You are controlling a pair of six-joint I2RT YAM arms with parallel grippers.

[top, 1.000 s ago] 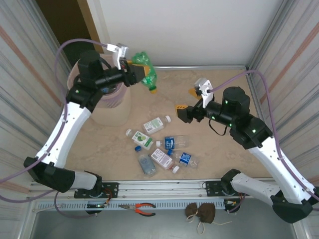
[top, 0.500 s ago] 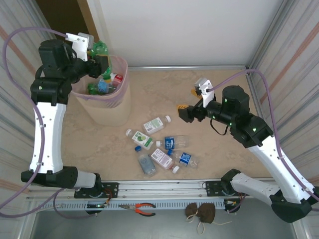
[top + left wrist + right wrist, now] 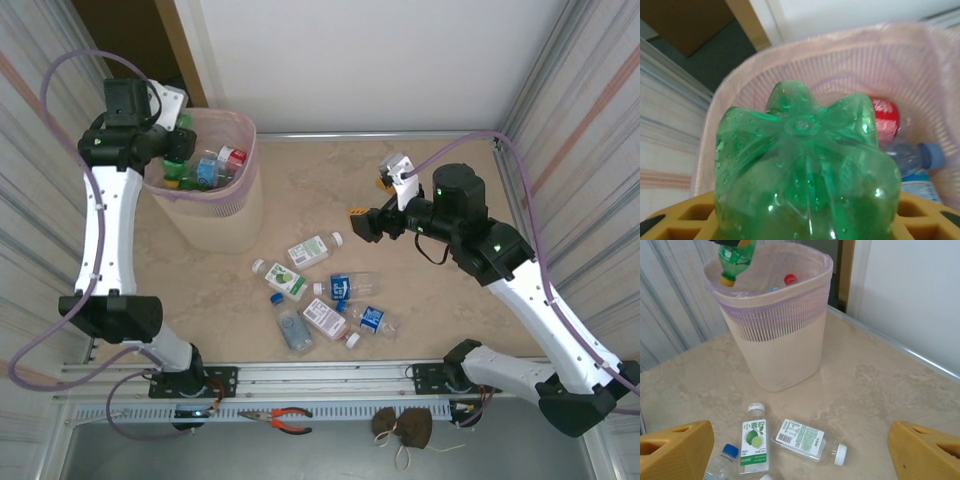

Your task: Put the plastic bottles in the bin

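Currently your left gripper (image 3: 805,220) clamps a green bottle (image 3: 805,165), cap down, above the bin (image 3: 775,355) at the table's (image 3: 400,290) far-left corner; your right gripper (image 3: 800,447) hangs wide open, other bottles (image 3: 320,290) lying near the front edge.

Pretty plain setup here. The surface (image 3: 320,190) is a beige marble-look slab, evenly lit, with only soft shadows. A flat white wall (image 3: 380,60) runs across the back, and striped, curtain-like side walls (image 3: 590,110) box it in. The back-left corner opens onto a dark brown gap (image 3: 120,25) next to a tan wooden post (image 3: 185,50). An aluminium rail (image 3: 330,372) lines the near edge.
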